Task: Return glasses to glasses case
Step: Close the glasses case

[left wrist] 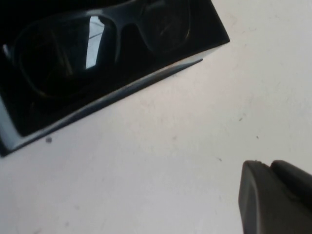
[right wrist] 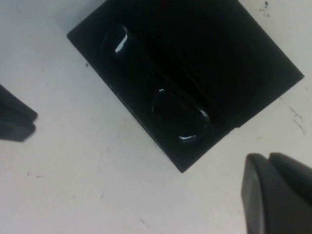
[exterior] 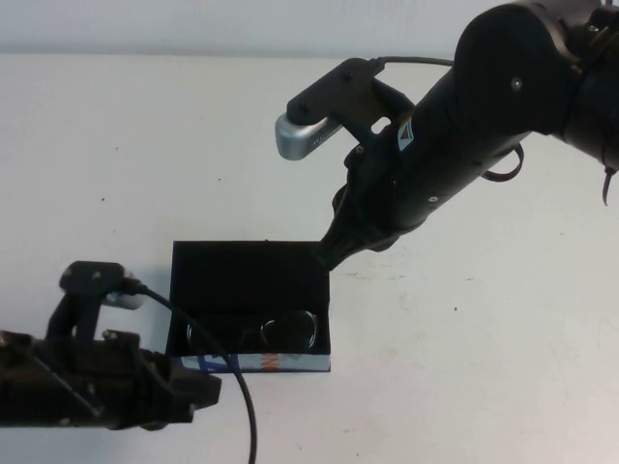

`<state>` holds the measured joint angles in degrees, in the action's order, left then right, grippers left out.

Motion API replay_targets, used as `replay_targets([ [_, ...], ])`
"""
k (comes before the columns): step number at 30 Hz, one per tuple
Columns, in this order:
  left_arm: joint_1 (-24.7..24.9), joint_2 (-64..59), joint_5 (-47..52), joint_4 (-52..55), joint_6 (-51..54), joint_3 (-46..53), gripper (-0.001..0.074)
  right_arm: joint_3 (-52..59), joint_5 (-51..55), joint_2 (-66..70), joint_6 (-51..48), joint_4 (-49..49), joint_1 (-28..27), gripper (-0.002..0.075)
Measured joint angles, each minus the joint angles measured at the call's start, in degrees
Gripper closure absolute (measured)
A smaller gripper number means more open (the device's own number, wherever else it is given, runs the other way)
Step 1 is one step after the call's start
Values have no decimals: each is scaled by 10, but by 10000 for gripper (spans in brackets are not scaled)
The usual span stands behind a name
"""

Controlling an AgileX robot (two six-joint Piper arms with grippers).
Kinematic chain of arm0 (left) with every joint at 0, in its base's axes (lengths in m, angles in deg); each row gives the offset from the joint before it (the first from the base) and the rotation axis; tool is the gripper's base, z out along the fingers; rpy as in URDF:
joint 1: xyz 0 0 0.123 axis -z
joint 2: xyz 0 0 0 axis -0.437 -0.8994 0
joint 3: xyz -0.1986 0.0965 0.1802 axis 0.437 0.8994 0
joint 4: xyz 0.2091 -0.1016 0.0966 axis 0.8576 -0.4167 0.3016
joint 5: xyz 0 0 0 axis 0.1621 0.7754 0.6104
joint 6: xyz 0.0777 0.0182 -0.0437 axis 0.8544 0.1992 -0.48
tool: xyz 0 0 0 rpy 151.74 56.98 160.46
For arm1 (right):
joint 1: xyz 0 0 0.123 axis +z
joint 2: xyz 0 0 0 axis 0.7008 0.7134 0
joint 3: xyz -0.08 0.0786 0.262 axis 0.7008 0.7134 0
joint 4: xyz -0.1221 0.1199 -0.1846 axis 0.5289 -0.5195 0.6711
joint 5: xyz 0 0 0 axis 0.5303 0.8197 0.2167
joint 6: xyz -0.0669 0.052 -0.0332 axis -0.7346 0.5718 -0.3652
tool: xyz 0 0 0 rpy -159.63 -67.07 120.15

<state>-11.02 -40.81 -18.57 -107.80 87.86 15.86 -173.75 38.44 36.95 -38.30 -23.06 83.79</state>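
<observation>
The black glasses case (exterior: pixel 247 271) lies open on the white table, its flap lid laid back and its patterned front edge (exterior: pixel 261 362) toward me. The dark glasses (exterior: pixel 256 333) lie inside it along the front. They also show in the left wrist view (left wrist: pixel 119 27) and the right wrist view (right wrist: pixel 180 114). My left gripper (exterior: pixel 208 391) is shut and empty, low at the case's front left corner; its fingertips show in the left wrist view (left wrist: pixel 268 165). My right gripper (exterior: pixel 329 253) is shut and empty at the lid's far right corner, also in the right wrist view (right wrist: pixel 267 158).
The bare white table (exterior: pixel 484 367) stretches to the right of the case and behind it. The right arm (exterior: pixel 464 126) reaches in from the upper right above the table. A black cable (exterior: pixel 242 396) hangs from the left wrist across the case's front.
</observation>
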Motion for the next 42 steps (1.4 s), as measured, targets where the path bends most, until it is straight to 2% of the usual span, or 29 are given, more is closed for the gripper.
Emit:
replay_targets([
  [4,53,-58,-66,-92,96,0,735,-15,-5,27,3,-26,-17,737],
  [12,61,-157,-97,-270,318,0,735,-97,-6,109,14,-45,-36,737],
  [15,61,-186,-100,-293,358,-3,735,-132,5,145,15,-47,-38,737],
  [26,61,-226,-110,-301,404,-20,735,-221,7,236,15,-50,-38,737],
  [42,61,-232,-118,-305,414,-23,735,-241,-123,314,16,-81,-38,737],
])
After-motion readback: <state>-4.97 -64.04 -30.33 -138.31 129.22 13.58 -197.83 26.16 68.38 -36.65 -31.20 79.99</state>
